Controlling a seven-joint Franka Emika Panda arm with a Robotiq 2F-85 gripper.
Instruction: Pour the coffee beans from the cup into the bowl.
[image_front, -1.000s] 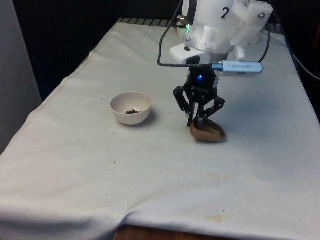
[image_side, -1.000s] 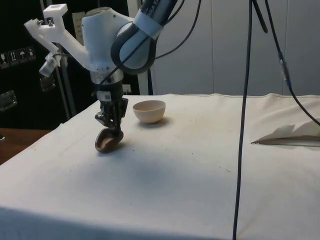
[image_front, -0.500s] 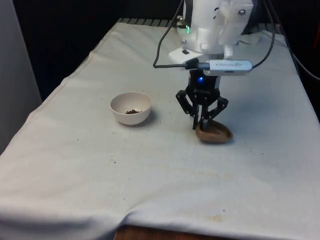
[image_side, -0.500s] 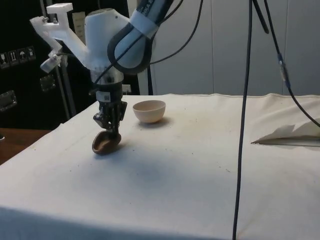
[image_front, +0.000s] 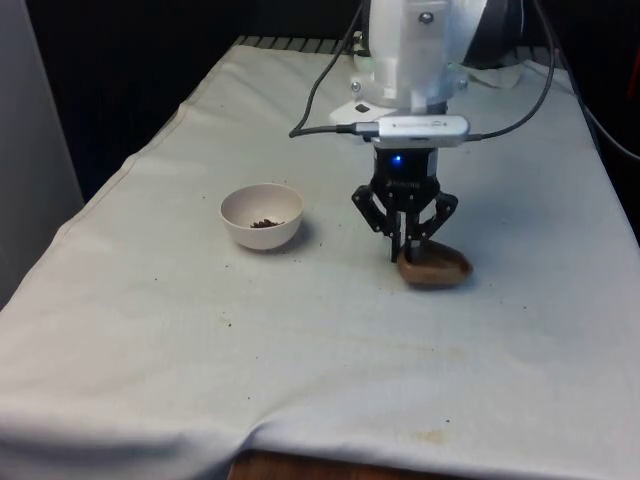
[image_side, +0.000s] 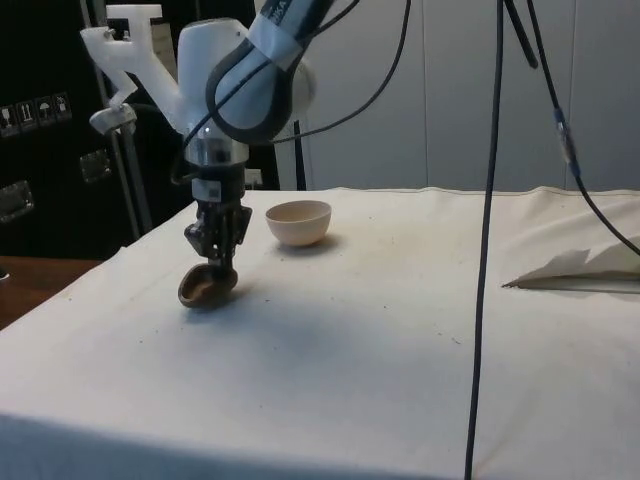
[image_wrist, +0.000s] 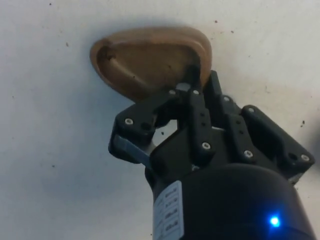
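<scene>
Item 1, gripper (image_front: 405, 252): you see its black fingers closed on the rim of the cup (image_front: 434, 268); in the wrist view the finger tips (image_wrist: 192, 82) pinch the near wall, but the contact is partly hidden by the linkage.
Item 2, cup: brown, wood-like, smooth, rounded w/ a tapering end; sits low at the cloth (image_front: 300, 330), near upright. Whether it touches the cloth you can't tell. Inside looks bare in the wrist view (image_wrist: 150, 60).
Item 3, bowl (image_front: 262, 216): pale, round, smooth, upright, well apart from the cup toward the front view's left. Holds a small dark heap of coffee beans (image_front: 264, 223) (count not legible). Side view (image_side: 298, 221) hides the contents behind its wall.
Item 4, cloth: white, creased, w/ scattered dark specks.
</scene>
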